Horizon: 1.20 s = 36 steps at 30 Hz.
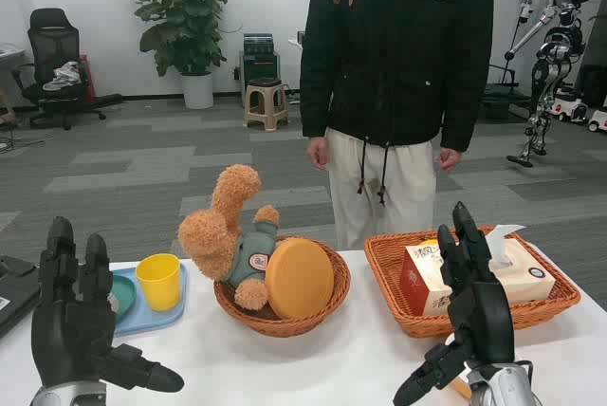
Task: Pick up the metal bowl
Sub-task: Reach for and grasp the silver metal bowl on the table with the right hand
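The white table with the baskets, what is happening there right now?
Nothing is being handled yet. The robot's left hand and right hand are raised over the white table, open and holding nothing. A tan teddy bear lies in a round wicker basket; a tissue box sits in a rectangular wicker basket. A yellow plastic cup stands on a blue tray. A person in a black jacket stands behind. No metal bowl shows.

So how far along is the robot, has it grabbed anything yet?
Done: nothing. The left hand and right hand are both open and empty above the table. In hand: nothing. Left: everything. No metal bowl shows in this view, though a cup, a teddy in a basket and a tissue box do, so finding, gripping and lifting it remain.
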Each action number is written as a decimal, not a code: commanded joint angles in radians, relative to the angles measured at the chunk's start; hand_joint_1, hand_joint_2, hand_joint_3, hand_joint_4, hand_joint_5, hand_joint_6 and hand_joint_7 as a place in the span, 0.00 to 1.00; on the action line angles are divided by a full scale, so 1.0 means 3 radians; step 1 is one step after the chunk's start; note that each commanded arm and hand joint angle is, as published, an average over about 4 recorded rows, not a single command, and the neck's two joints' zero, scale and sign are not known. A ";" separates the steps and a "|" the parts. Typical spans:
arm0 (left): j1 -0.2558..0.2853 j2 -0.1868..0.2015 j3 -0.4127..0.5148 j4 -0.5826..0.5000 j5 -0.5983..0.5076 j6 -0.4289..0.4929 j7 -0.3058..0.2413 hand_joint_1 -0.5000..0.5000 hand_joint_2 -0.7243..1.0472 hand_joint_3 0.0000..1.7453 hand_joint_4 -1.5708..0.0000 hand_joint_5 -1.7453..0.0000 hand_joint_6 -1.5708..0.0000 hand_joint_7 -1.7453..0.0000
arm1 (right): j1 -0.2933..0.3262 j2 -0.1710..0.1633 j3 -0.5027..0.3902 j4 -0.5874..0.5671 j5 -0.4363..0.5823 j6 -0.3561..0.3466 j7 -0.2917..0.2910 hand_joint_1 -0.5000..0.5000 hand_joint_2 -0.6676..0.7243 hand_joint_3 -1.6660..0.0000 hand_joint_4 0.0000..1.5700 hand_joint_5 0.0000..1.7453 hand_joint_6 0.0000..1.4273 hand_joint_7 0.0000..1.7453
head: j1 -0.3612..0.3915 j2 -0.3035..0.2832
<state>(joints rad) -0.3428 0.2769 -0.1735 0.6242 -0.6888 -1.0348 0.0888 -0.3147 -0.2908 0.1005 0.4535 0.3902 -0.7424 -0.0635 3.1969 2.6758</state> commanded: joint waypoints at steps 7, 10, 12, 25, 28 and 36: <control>0.0089 -0.0199 0.0067 -0.0076 0.0118 -0.0033 0.0000 0.00 0.05 0.05 1.00 1.00 1.00 1.00 | -0.0025 -0.0074 0.0263 -0.0003 0.0336 -0.0292 -0.0172 0.04 0.77 1.00 0.00 0.00 0.00 0.00 | 0.0030 -0.0113; 0.0089 -0.0201 0.0063 -0.0076 0.0118 -0.0033 0.0000 0.00 0.05 0.05 1.00 1.00 1.00 1.00 | -0.0025 -0.0071 0.0262 -0.0003 0.0336 -0.0292 -0.0172 0.03 0.77 1.00 0.00 0.00 0.00 0.00 | 0.0023 -0.0124; 0.0089 -0.0198 0.0062 -0.0076 0.0118 -0.0033 0.0000 0.00 0.05 0.05 1.00 1.00 1.00 1.00 | -0.0025 -0.0073 0.0261 -0.0003 0.0336 -0.0292 -0.0172 0.04 0.77 1.00 0.00 0.00 0.00 0.00 | 0.0023 -0.0124; 0.0089 -0.0197 0.0062 -0.0076 0.0118 -0.0033 0.0000 0.00 0.05 0.05 1.00 1.00 1.00 1.00 | -0.0027 -0.0074 0.0263 -0.0003 0.0336 -0.0292 -0.0172 0.02 0.77 1.00 0.00 0.00 0.00 0.00 | 0.0013 -0.0123; 0.0089 -0.0197 0.0062 -0.0072 0.0118 -0.0033 0.0000 0.00 0.05 0.05 1.00 1.00 1.00 1.00 | -0.0027 -0.0074 0.0258 -0.0005 0.0338 -0.0292 -0.0172 0.02 0.77 1.00 0.00 0.00 0.00 0.00 | 0.0006 -0.0127; 0.0088 -0.0197 0.0062 -0.0066 0.0118 -0.0033 0.0000 0.00 0.04 0.05 1.00 1.00 1.00 1.00 | -0.0007 -0.0084 0.0192 -0.0008 0.0462 -0.0331 -0.0164 0.04 0.77 1.00 0.00 0.00 0.00 0.00 | -0.0116 -0.0193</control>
<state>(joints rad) -0.3323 0.2113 -0.1593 0.6086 -0.6574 -1.0382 0.0898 -0.3151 -0.3053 0.1759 0.4545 0.5148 -0.8166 -0.1109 3.1705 2.6226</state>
